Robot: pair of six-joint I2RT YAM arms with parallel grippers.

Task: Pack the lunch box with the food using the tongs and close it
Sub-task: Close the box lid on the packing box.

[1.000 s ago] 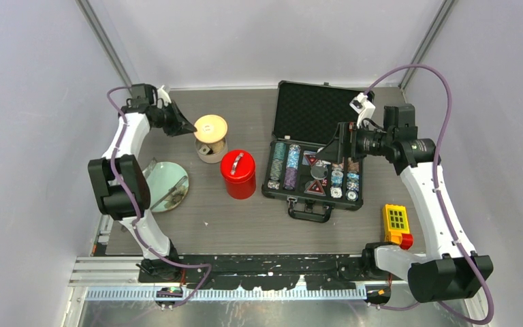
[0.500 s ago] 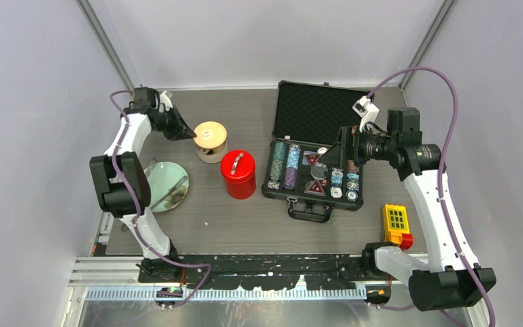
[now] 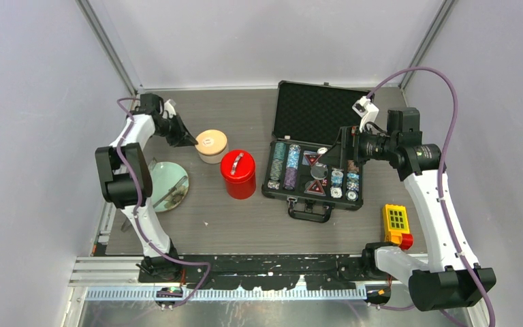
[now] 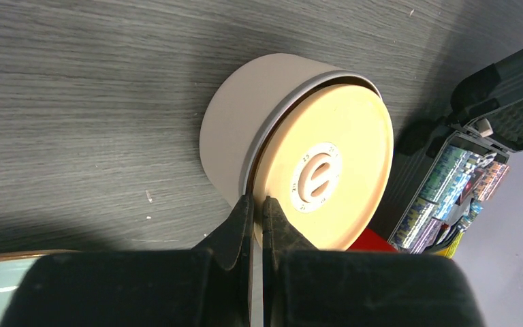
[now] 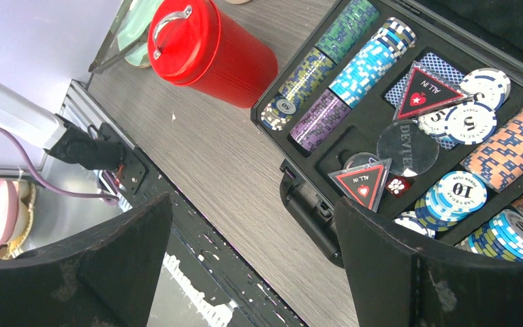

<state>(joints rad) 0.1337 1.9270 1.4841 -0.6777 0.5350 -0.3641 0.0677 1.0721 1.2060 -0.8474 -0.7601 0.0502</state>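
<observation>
The lunch box [image 3: 210,154] is a small round tin at the back left of the table, with its cream-tan lid [image 3: 211,141] lying on top. In the left wrist view the lid [image 4: 344,136] sits slightly askew, a thin dark gap showing along the tin's pale wall [image 4: 235,129]. My left gripper [image 4: 257,204] is shut on the lid's near rim, and in the top view this gripper [image 3: 194,142] is just left of the tin. The tongs [image 3: 174,192] rest on a round glass plate [image 3: 155,174]. The food is hidden. My right gripper [image 5: 252,204] hangs open and holds nothing, above the chip case.
A red lidded canister [image 3: 238,174] stands just right of the tin. An open black case of poker chips [image 3: 317,163] fills the middle right. A yellow keypad box [image 3: 396,223] lies near the right arm. Grey walls close in the table on three sides.
My left gripper has lowered the tilted lid down onto the tin. The right arm moved a little at first, then stayed still.
</observation>
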